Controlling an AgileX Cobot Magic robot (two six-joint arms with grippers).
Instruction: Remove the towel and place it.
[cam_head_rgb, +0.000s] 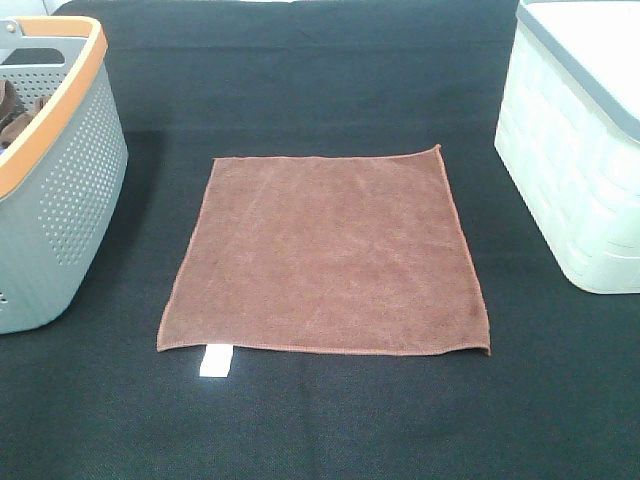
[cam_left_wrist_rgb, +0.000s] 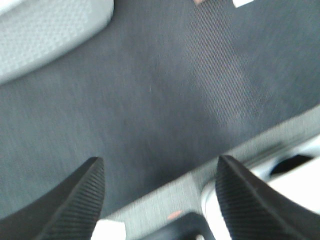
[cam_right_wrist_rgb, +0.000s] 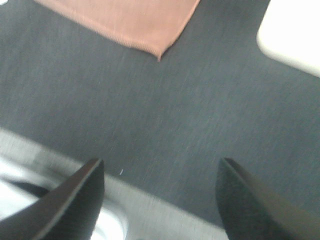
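White tag (cam_head_rgb: 215, 360) nearest, towel (cam_head_rgb: 325, 252) flat between grey basket (cam_head_rgb: 55, 170) and white bin (cam_head_rgb: 575, 150); both tools wide apart, empty.

grey basket (cam_head_rgb: 60, 200) left | white bin (cam_head_rgb: 580, 150) right | black tablecloth (cam_head_rgb: 320, 90)

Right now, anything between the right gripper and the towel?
No. In the right wrist view only bare black cloth lies between the open right gripper and the towel corner.
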